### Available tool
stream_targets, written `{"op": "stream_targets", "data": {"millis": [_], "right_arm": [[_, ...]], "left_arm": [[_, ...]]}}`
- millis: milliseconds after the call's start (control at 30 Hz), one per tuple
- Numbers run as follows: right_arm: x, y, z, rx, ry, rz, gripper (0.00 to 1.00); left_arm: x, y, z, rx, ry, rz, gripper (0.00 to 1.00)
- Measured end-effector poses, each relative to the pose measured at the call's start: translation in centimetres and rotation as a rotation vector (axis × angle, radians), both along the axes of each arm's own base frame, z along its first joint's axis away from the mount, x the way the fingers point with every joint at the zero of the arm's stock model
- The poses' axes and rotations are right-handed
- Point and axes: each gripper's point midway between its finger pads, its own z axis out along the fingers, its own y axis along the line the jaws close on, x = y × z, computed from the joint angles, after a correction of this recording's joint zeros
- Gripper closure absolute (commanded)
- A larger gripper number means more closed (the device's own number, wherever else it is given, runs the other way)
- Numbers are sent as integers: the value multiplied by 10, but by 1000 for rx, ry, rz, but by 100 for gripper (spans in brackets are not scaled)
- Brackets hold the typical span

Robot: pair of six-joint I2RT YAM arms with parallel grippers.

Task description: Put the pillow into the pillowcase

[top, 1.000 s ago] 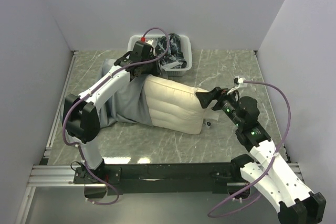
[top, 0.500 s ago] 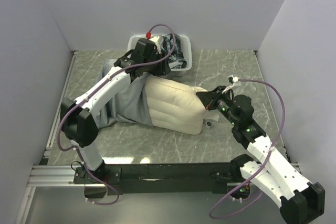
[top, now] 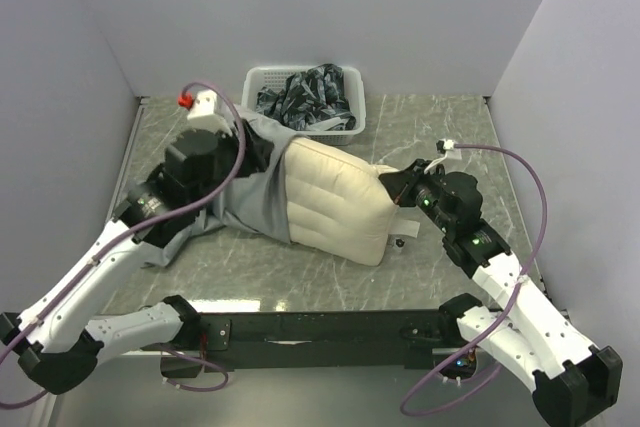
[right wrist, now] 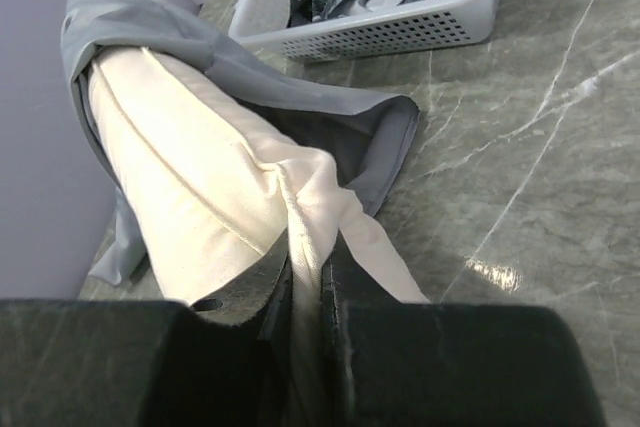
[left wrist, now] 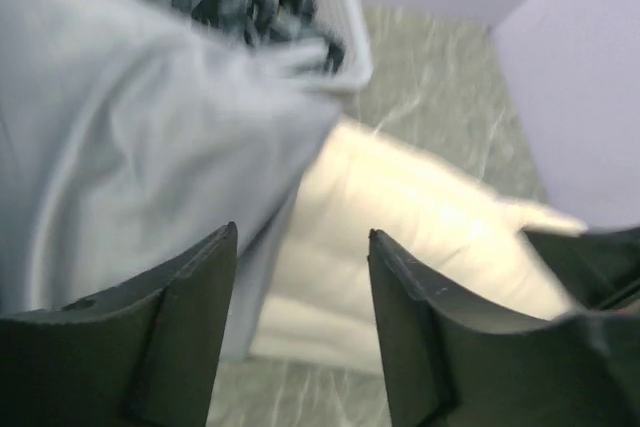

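Right gripper (right wrist: 305,282): arm reaching toward 10 o'clock, pinching pillow (top: 335,197) corner. Left gripper (left wrist: 300,242): aimed 3 o'clock, spread, empty. Pillow's 9 o'clock end hidden inside pillowcase (top: 240,197).

The top camera looks down from above and behind me over the whole table (top: 440,127). My left wrist camera faces the pillowcase (left wrist: 120,127) and pillow (left wrist: 400,217) from near. My right one, closer, looks along the pillow towards the basket (right wrist: 400,32). All views share these three.
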Motion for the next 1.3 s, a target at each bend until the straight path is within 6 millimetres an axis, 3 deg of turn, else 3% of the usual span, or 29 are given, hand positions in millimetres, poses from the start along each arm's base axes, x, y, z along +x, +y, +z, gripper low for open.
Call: {"op": "stream_targets", "data": {"millis": [33,100,267,333,467,600,700,833,900,933,1033,1133,1300], "right_arm": [[0,0,0,-2,3,-1,100],[-2,-1,-1,-7,14,-3,100],[-5,-3,-1,-19,38,-3,100],[-7,-4,-2,-22,44,-4,100],[-10,-6,-3,-29,53,-4,100],[-12,-7,-3,-33,61,-5,100],[-13,-7,-2,-36,66,-6,100],[-14,-8,-1,-40,73,-6,100],[-14,-8,0,-39,73,-5,100],[-14,-8,0,-38,72,-5,100],[-14,-8,0,-38,72,-5,100],[-14,-7,0,-38,73,-4,100],[-15,-7,0,-37,73,0,100]], "left_arm": [[-5,-2,-12,7,20,-6,48],[-12,-14,-43,41,73,-28,47],[-13,-32,-129,182,238,-35,34],[-10,-31,-141,211,257,-12,33],[4,-30,-142,220,227,47,37],[19,-33,-147,249,216,84,48],[23,-35,-153,272,219,96,43],[17,-37,-146,300,194,118,35],[9,-42,-140,316,179,115,43],[5,-44,-137,320,174,113,52],[-9,-49,-127,329,155,95,57],[-17,-53,-119,323,144,72,54],[-10,-53,-117,351,138,103,49]]}}
